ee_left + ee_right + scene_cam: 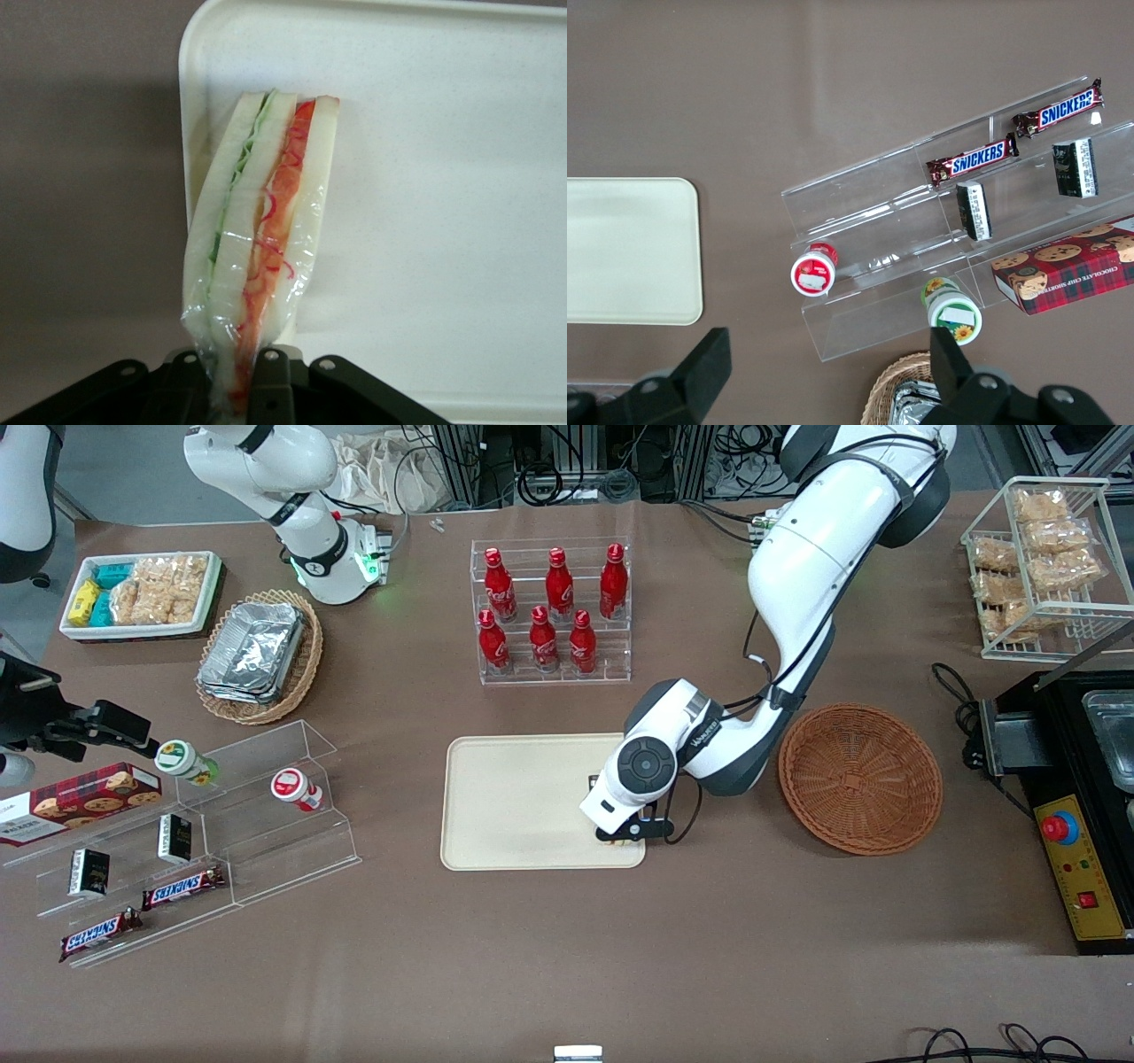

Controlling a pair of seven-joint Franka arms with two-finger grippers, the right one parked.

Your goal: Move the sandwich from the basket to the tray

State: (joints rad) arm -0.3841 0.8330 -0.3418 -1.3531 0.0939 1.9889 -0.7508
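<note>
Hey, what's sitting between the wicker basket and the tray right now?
In the front view, only the working arm's wrist spans the gap between the basket and the tray. Its pincer, over the tray's corner nearest the basket, is clamped on the sandwich.

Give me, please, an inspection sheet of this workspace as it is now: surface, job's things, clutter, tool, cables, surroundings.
Surface: table under a brown cover.
Job's things: sandwich in clear wrap, held over the tray at the corner nearest the front camera, toward the basket; whether it touches the tray cannot be told. Basket holds nothing, beside the tray.
Clutter: six red bottles in a clear rack; foil containers in a tan basket; Snickers bars, cookie box and two cups on clear shelves; white bin of snacks; wire rack of snack packs.
Tool: left tool shut on the sandwich.
Cables: black cable beside a black machine.
Surroundings: cables and frames past the table edge.
</note>
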